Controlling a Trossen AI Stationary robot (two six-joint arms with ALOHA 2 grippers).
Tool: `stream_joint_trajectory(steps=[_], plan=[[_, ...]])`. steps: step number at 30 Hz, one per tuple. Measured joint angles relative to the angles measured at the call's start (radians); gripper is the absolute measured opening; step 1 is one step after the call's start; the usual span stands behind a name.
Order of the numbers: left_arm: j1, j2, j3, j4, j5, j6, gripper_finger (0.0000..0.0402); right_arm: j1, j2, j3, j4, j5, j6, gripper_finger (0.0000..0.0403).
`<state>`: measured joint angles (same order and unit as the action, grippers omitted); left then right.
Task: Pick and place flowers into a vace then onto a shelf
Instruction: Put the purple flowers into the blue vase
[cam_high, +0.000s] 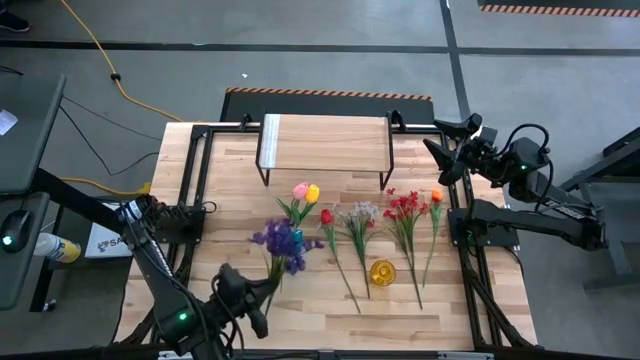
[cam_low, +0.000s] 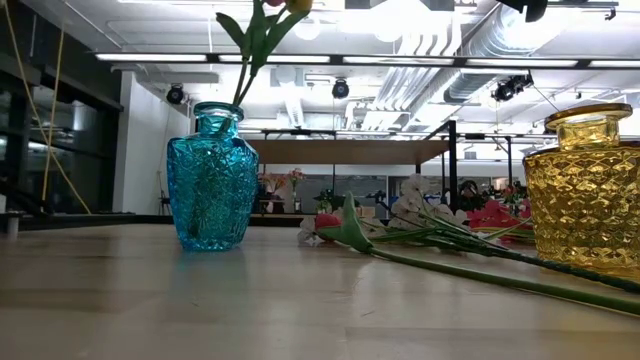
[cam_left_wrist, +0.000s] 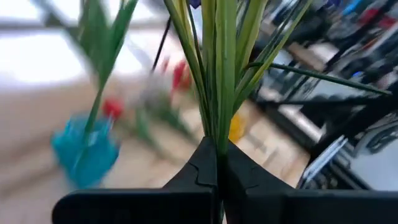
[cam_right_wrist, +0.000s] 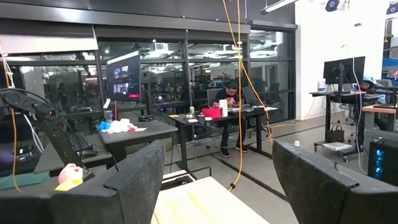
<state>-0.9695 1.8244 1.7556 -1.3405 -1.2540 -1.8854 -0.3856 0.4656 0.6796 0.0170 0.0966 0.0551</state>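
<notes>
My left gripper (cam_high: 266, 290) is at the near left of the table, shut on the purple flower bunch (cam_high: 280, 242), whose blooms reach toward the blue vase (cam_high: 297, 238). That vase (cam_low: 212, 180) holds pink and yellow tulips (cam_high: 305, 192). A red tulip (cam_high: 327, 217), white flowers (cam_high: 360, 214), red flowers (cam_high: 403, 206) and an orange flower (cam_high: 436, 198) lie flat on the table beside the yellow vase (cam_high: 382, 272). The shelf (cam_high: 325, 142) stands at the far edge. My right gripper (cam_right_wrist: 227, 186) waits open at the far right, raised. My left gripper pinches the bunch's green stems (cam_left_wrist: 217, 134) between its two shut fingers (cam_left_wrist: 202, 168), at the lower end of the bunch. The stems and leaves fan out beyond the fingertips toward the blooms. The low view shows none of the bunch at table level.
The yellow vase (cam_low: 585, 190) stands to the right of the blue one, with green stems (cam_low: 450, 262) lying between them. Black frame rails (cam_high: 200, 180) run along the table's left and right sides. Bare wood lies along the near edge (cam_high: 400, 320).
</notes>
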Motion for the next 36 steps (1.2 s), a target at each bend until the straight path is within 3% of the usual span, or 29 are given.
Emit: stream_joint_trajectory(steps=[5,8,15,36], plan=[[0.0,0.0,0.0,0.01,-0.227,0.166,0.0033,0.0,0.0,0.0,0.001,0.0,0.018,0.0287],[0.0,0.0,0.0,0.006,-0.311,0.259,0.0033,0.0,0.0,0.0,0.002,0.0,0.024,0.0287],[0.058,0.0,0.0,-0.011,-0.32,0.397,0.0033,0.0,0.0,0.0,0.002,0.0,0.024,0.0287],[0.219,-0.048,-0.002,-0.204,-0.313,0.388,0.0033,0.0,0.0,0.0,0.002,0.001,0.023,0.0287]])
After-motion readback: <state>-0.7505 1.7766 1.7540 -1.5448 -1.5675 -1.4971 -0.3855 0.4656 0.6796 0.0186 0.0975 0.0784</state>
